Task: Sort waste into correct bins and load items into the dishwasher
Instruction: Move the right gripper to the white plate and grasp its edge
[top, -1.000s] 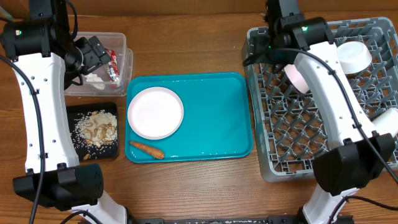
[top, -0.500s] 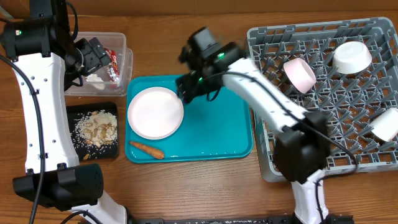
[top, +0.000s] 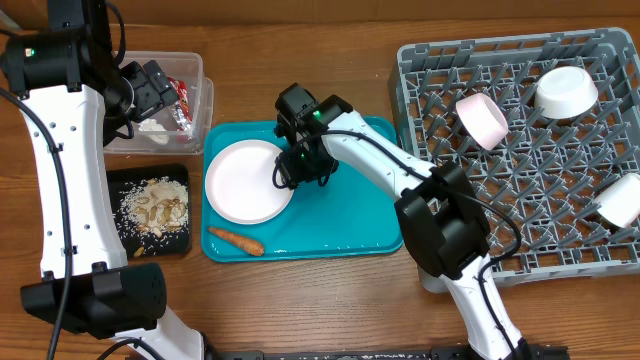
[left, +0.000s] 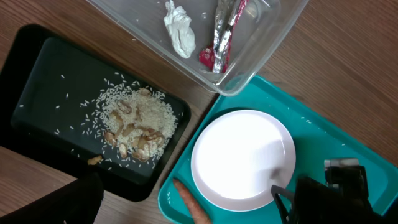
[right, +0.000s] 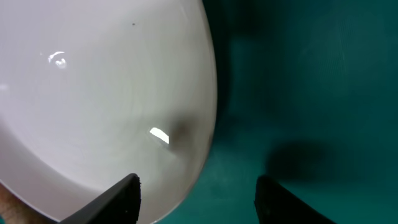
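Right gripper swung from dish rack to white plate

It hangs at the white plate's right edge on the teal tray. The right wrist view shows its 2 fingers spread astride the rim, likely for an edge grasp; overhead hides that. Left gripper hovers over the clear tub, its jaws open.

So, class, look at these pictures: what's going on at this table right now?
The right gripper, jaws open, straddles the rim of the white plate on the teal tray, not yet gripping it. The left gripper hovers over the clear tub, which holds a wrapper and a tissue. A carrot lies beside the plate; rice is in the black tray.
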